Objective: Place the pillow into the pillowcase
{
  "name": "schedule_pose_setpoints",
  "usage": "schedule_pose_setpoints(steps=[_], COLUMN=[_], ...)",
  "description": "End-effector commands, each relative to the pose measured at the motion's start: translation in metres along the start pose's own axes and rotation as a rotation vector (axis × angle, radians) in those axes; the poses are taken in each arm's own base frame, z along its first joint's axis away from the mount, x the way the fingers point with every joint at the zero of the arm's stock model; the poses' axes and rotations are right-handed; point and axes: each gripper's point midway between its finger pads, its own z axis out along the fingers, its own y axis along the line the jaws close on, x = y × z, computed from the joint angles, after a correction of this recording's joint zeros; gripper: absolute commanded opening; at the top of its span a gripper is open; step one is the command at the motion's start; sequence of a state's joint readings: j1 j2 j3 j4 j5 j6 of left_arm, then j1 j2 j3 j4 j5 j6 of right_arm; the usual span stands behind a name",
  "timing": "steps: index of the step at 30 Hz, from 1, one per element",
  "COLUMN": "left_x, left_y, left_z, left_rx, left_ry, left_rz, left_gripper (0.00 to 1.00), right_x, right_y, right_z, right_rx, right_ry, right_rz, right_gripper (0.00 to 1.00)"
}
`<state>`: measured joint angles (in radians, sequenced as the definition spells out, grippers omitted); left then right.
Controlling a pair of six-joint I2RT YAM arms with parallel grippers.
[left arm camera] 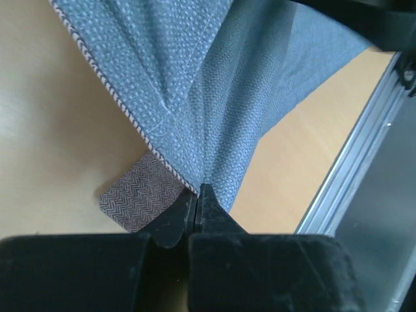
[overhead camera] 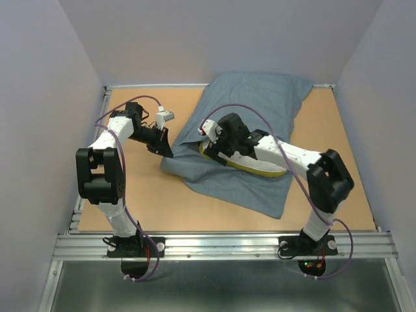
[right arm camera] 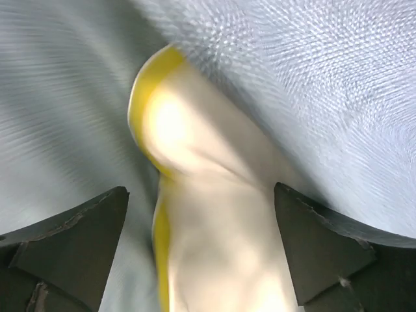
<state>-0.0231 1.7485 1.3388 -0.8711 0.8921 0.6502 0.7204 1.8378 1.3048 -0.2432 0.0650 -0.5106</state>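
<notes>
Here, woven blue-grey pillowcase, herringbone tab, smooth rounded white-yellow pillow

I see a light brown table; the blue-grey pillowcase lies on it. It reaches the far edge.

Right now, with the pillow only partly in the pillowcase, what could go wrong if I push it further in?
The left gripper pinches just the hem of the pillowcase; a hard push could tug the cloth free and let the mouth collapse. The jaws of the right gripper stand open either side of the pillow, so it is not gripped and might buckle or slide out rather than go in.
</notes>
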Motion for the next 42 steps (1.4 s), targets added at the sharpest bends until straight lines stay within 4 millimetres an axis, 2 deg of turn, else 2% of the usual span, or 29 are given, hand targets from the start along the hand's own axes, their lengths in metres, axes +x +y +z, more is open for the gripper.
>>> schedule_pose_setpoints(steps=[1, 2, 3, 4, 5, 6, 7, 8, 9, 10, 11, 12, 13, 14, 15, 16, 17, 18, 19, 20, 21, 24, 25, 28, 30, 32, 34, 37, 42], left_x=[-0.001, -0.004, -0.005, -0.004, -0.002, 0.003, 0.006, 0.008, 0.007, 0.010, 0.007, 0.005, 0.002, 0.000, -0.003, -0.011, -0.011, -0.019, -0.022, -0.021, -0.026, -0.028, -0.029, -0.030, -0.031, -0.034, -0.033, -0.032, -0.036], left_y=[0.001, 0.006, 0.007, 0.006, 0.006, 0.009, 0.011, 0.012, 0.015, 0.020, 0.022, 0.024, 0.029, 0.033, 0.036, 0.041, 0.047, 0.051, 0.055, 0.060, 0.063, 0.071, 0.071, 0.078, 0.081, 0.083, 0.085, 0.085, 0.082], left_z=[0.007, 0.013, 0.015, 0.017, 0.019, 0.022, 0.022, 0.021, 0.020, 0.019, 0.017, 0.016, 0.015, 0.015, 0.016, 0.013, 0.016, 0.013, 0.013, 0.015, 0.014, 0.020, 0.023, 0.031, 0.036, 0.038, 0.041, 0.043, 0.048], left_rx=[0.034, 0.003, -0.004, -0.010, -0.024, -0.056, -0.069, -0.078, -0.103, -0.131, -0.149, -0.159, -0.184, -0.191, -0.196, -0.220, -0.219, -0.237, -0.245, -0.242, -0.249, -0.245, -0.231, -0.216, -0.204, -0.198, -0.192, -0.183, -0.159], left_ry=[-0.037, -0.039, -0.037, -0.026, -0.010, 0.021, 0.027, 0.032, 0.028, 0.038, 0.028, 0.022, 0.022, 0.022, 0.018, 0.014, 0.023, 0.019, 0.022, 0.035, 0.034, 0.034, 0.030, 0.025, 0.025, 0.017, 0.018, 0.015, -0.030], left_rz=[-0.100, -0.092, -0.084, -0.054, -0.038, -0.014, -0.002, 0.007, 0.023, 0.027, 0.049, 0.055, 0.060, 0.065, 0.072, 0.086, 0.089, 0.110, 0.128, 0.132, 0.150, 0.168, 0.169, 0.171, 0.170, 0.180, 0.182, 0.183, 0.215], left_gripper=[0.00, 0.04, 0.06, 0.14, 0.21, 0.30, 0.42, 0.48, 0.53, 0.60, 0.64, 0.65, 0.69, 0.69, 0.70, 0.71, 0.71, 0.71, 0.71, 0.72, 0.72, 0.73, 0.73, 0.74, 0.74, 0.74, 0.74, 0.75, 0.75], right_x=[-0.038, -0.039, -0.041, -0.033, -0.029, -0.021, -0.008, 0.005, 0.038, 0.052, 0.067, 0.083, 0.093, 0.103, 0.120, 0.133, 0.150, 0.171, 0.186, 0.211, 0.222, 0.240, 0.240, 0.252, 0.267, 0.271, 0.265, 0.269, 0.271], right_y=[0.042, 0.053, 0.055, 0.061, 0.061, 0.051, 0.050, 0.047, 0.032, 0.024, 0.016, -0.005, -0.017, -0.019, -0.034, -0.039, -0.034, -0.044, -0.039, -0.039, -0.039, -0.028, -0.023, -0.009, 0.001, 0.008, 0.011, 0.009, -0.006], right_z=[-0.097, -0.123, -0.139, -0.148, -0.157, -0.173, -0.175, -0.178, -0.181, -0.183, -0.187, -0.190, -0.193, -0.198, -0.201, -0.202, -0.207, -0.212, -0.208, -0.222, -0.225, -0.226, -0.223, -0.204, -0.188, -0.176, -0.169, -0.154, -0.130], right_rx=[-0.339, -0.397, -0.411, -0.422, -0.412, -0.349, -0.324, -0.312, -0.276, -0.262, -0.239, -0.181, -0.152, -0.149, -0.112, -0.113, -0.145, -0.126, -0.179, -0.219, -0.238, -0.329, -0.356, -0.397, -0.416, -0.449, -0.473, -0.434, -0.324], right_ry=[-0.091, -0.112, -0.132, -0.122, -0.122, -0.118, -0.074, -0.037, 0.035, 0.055, 0.092, 0.111, 0.127, 0.161, 0.190, 0.221, 0.279, 0.320, 0.368, 0.406, 0.413, 0.402, 0.382, 0.376, 0.394, 0.380, 0.335, 0.290, 0.195], right_rz=[0.157, 0.175, 0.176, 0.197, 0.215, 0.238, 0.286, 0.320, 0.418, 0.477, 0.517, 0.585, 0.618, 0.648, 0.704, 0.713, 0.736, 0.784, 0.805, 0.816, 0.830, 0.819, 0.800, 0.818, 0.833, 0.853, 0.882, 0.893, 0.874], right_gripper=[1.00, 1.00, 1.00, 1.00, 1.00, 1.00, 1.00, 1.00, 1.00, 1.00, 1.00, 1.00, 1.00, 1.00, 1.00, 1.00, 1.00, 1.00, 1.00, 1.00, 1.00, 1.00, 1.00, 0.99, 0.95, 0.91, 0.91, 0.89, 0.83])
